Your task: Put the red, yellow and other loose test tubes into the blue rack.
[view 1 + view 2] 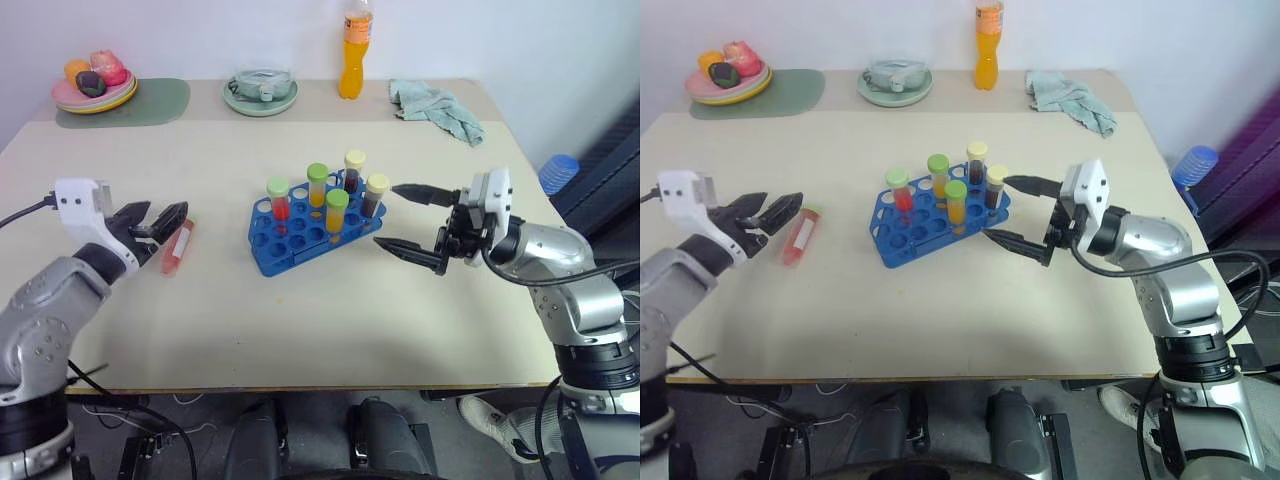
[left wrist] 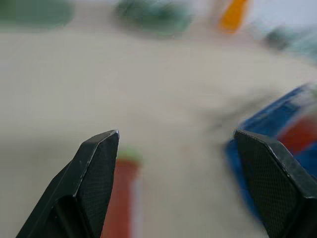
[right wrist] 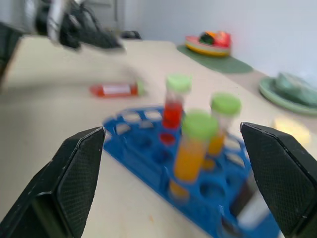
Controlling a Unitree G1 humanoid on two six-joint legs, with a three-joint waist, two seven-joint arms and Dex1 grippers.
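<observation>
Blue rack (image 1: 305, 235) is seen mid-table (image 1: 300, 330), five capped tubes (image 1: 337, 212) standing in it.
Right gripper (image 1: 408, 221) is held beside the rack, fingers spread apart and empty; left gripper (image 1: 160, 222) is likewise spread, empty, near a red tube (image 1: 176, 247) lying flat, whose white label cannot be read.

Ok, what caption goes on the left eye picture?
Five tubes stand in the rack; one red tube lies loose.
</observation>
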